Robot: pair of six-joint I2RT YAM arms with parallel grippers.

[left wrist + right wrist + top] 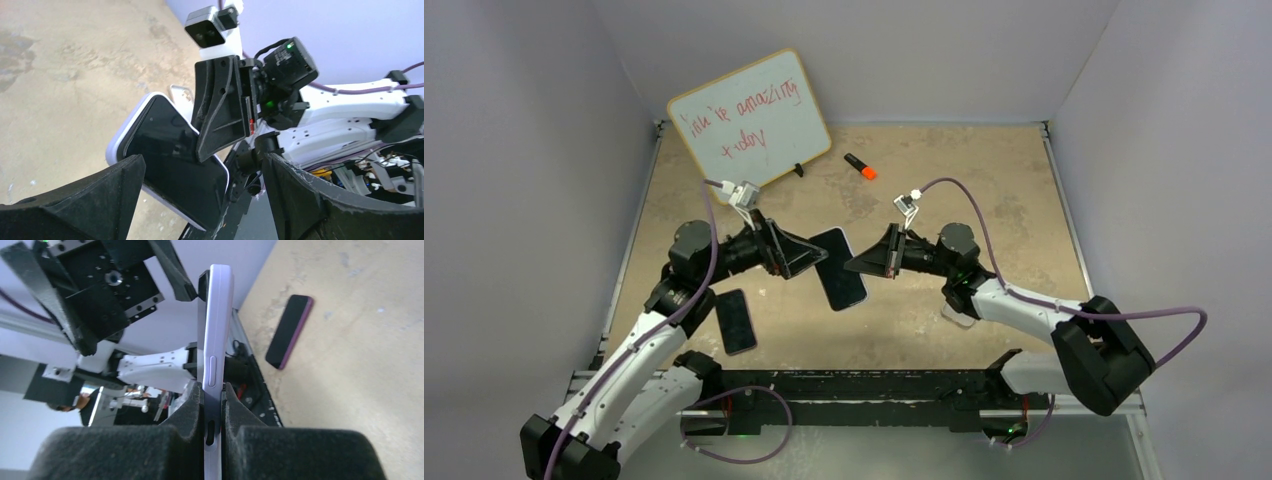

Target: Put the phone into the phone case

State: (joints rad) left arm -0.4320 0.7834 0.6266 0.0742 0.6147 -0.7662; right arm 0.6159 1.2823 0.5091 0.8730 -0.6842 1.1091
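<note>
A dark phone sits in a lavender case (842, 270), held above the table between the two arms. My right gripper (854, 266) is shut on the case's long edge; in the right wrist view (213, 412) the pads pinch the lavender edge (217, 335), and the black phone face shows along its left side. My left gripper (820, 254) is open, its fingers (100, 197) spread wide either side of the phone's near end (170, 165), not touching it. A second dark phone with a purple edge (736, 321) lies flat on the table by the left arm; it also shows in the right wrist view (289, 332).
A whiteboard with red writing (749, 115) leans at the back left. An orange and black marker (861, 167) lies at the back middle. A small clear object (957, 316) lies under the right forearm. The black base rail (864, 385) runs along the near edge.
</note>
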